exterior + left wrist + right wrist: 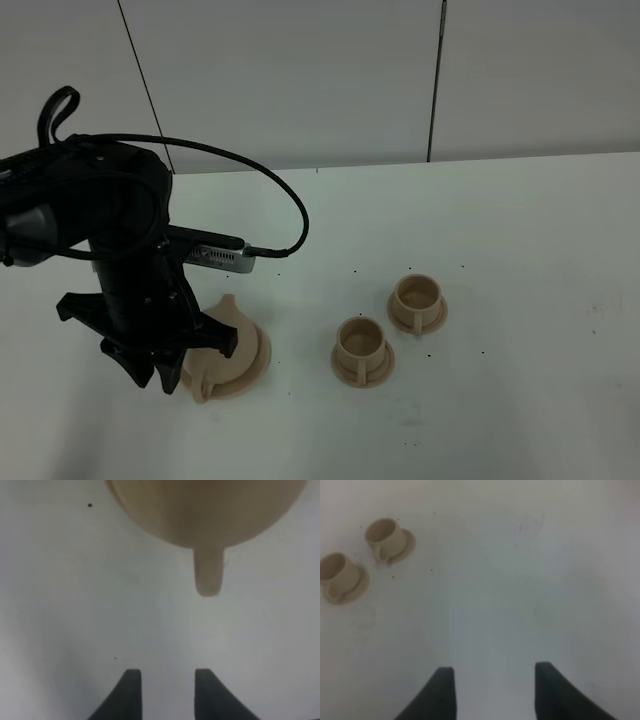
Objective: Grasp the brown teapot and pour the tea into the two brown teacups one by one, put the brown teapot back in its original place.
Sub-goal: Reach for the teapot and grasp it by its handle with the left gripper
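The brown teapot (235, 352) stands at the front left of the table, partly covered by my left arm. In the left wrist view its round body (200, 505) fills one edge and its loop handle (207, 572) points toward my left gripper (167, 695). That gripper (150, 375) is open and empty, a short way back from the handle. The two brown teacups (362, 350) (417, 303) stand on their small saucers near the table's middle, also seen as cups (342, 577) (387, 540). My right gripper (495, 695) is open and empty over bare table. I cannot tell the original place apart from the teapot.
The white table (520, 250) stretches to the right and back, with a white panelled wall (300, 70) behind it. A black cable (285, 200) loops from the left arm above the teapot. The right arm is outside the exterior high view.
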